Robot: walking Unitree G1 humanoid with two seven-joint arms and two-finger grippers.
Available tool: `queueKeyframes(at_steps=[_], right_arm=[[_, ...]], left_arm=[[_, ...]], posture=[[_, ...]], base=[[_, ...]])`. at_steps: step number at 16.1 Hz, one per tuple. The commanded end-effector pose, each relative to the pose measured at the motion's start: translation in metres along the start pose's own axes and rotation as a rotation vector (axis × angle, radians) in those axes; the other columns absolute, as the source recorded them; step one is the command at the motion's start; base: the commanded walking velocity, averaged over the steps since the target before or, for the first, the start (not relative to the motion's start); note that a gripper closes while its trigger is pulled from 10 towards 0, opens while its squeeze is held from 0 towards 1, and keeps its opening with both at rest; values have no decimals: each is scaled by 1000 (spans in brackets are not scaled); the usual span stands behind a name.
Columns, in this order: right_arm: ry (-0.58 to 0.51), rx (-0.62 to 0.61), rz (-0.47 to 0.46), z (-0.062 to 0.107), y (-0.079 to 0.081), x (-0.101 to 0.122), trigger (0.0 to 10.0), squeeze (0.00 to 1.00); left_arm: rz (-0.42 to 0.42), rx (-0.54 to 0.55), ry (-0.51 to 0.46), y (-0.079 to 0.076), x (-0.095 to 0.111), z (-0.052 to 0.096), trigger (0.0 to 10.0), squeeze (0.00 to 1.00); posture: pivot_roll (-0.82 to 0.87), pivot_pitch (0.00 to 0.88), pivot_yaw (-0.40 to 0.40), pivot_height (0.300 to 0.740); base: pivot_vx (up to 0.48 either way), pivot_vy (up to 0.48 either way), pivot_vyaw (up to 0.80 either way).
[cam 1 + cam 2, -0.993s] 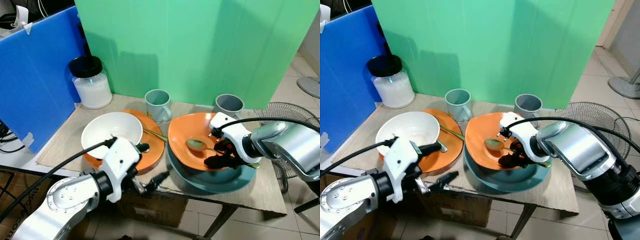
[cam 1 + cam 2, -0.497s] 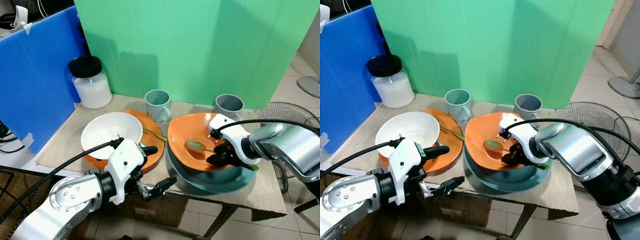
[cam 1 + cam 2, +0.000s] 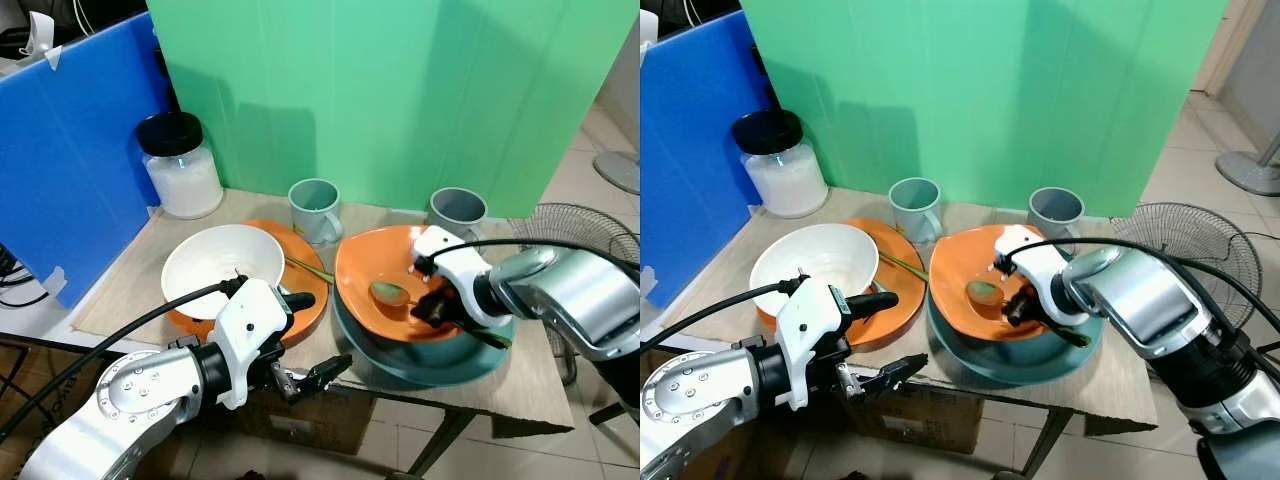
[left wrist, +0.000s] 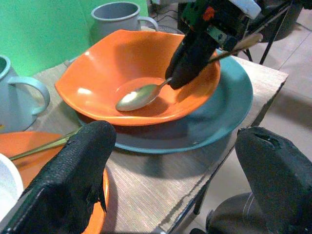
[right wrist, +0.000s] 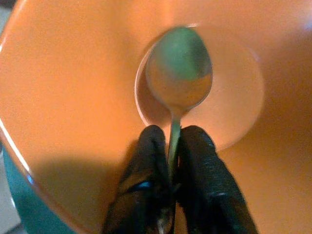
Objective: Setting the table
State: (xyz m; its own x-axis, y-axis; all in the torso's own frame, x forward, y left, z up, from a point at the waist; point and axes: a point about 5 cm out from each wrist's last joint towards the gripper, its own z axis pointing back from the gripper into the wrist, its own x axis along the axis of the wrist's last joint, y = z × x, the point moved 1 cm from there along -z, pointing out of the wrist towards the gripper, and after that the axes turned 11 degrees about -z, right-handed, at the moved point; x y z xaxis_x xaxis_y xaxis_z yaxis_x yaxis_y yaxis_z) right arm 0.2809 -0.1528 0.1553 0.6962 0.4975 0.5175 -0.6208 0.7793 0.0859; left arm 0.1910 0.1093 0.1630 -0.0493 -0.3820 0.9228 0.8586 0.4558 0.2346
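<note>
An orange bowl (image 3: 370, 262) sits on a teal plate (image 3: 455, 362) at the table's right. My right gripper (image 3: 428, 305) is inside the bowl, shut on the handle of a metal spoon (image 5: 179, 73). The spoon's head rests on the bowl's bottom. My left gripper (image 3: 312, 335) hovers open at the table's front edge, between the teal plate and an orange plate (image 3: 308, 300). That orange plate carries a white bowl (image 3: 222, 262). A thin gold utensil (image 3: 312, 268) lies across the orange plate's rim.
Two grey-green mugs (image 3: 315, 210) (image 3: 457, 212) stand behind the plates. A glass jar with a black lid (image 3: 182, 165) is at the back left, by a blue board (image 3: 70, 150). A green screen backs the table. A floor fan (image 3: 580, 225) stands to the right.
My right gripper has kept the spoon's head in about the same spot in the orange bowl. My left gripper has shifted slightly right along the table's front edge.
</note>
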Motion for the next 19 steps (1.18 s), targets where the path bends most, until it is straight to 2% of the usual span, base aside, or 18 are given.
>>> queueKeyframes(at_steps=[1,3,8,10,12,14,15,17,18,19], right_arm=[[-72,-20,-56,11,-7,9,0,0],[-124,-19,-115,20,-12,12,0,0],[-181,-16,-133,26,-11,13,0,0],[-291,32,-174,28,-6,20,0,0],[-308,46,-134,17,6,13,0,0],[-302,24,-83,9,10,10,0,0],[-337,22,-63,7,13,13,0,0],[-470,25,-108,10,13,20,0,0],[-566,36,-157,16,12,26,0,0],[-706,55,-229,28,11,30,0,0]], left_arm=[[-20,13,-4,6,2,2,10000,0],[-21,14,-3,7,2,3,10000,0],[-31,21,-14,9,3,1,10000,0],[-31,39,-17,10,3,2,10000,0],[-29,49,0,7,0,2,10000,0],[-30,51,-1,6,0,1,10000,0],[-37,65,-9,8,1,0,10000,0],[-55,121,-18,13,2,2,10000,0],[-62,171,-27,17,3,4,10000,0],[-56,238,-57,21,7,6,10000,0]], posture=[[-117,0,57,740],[-124,0,67,740],[-126,0,67,740],[-123,0,62,740],[-126,0,63,740],[-122,0,59,740],[-120,0,56,740],[-117,0,51,740],[-116,0,51,740],[-114,0,54,740]], base=[[0,0,0],[0,0,0],[0,0,0],[0,0,0],[0,0,0],[0,0,0],[0,0,0],[0,0,0],[0,0,0],[0,0,0]])
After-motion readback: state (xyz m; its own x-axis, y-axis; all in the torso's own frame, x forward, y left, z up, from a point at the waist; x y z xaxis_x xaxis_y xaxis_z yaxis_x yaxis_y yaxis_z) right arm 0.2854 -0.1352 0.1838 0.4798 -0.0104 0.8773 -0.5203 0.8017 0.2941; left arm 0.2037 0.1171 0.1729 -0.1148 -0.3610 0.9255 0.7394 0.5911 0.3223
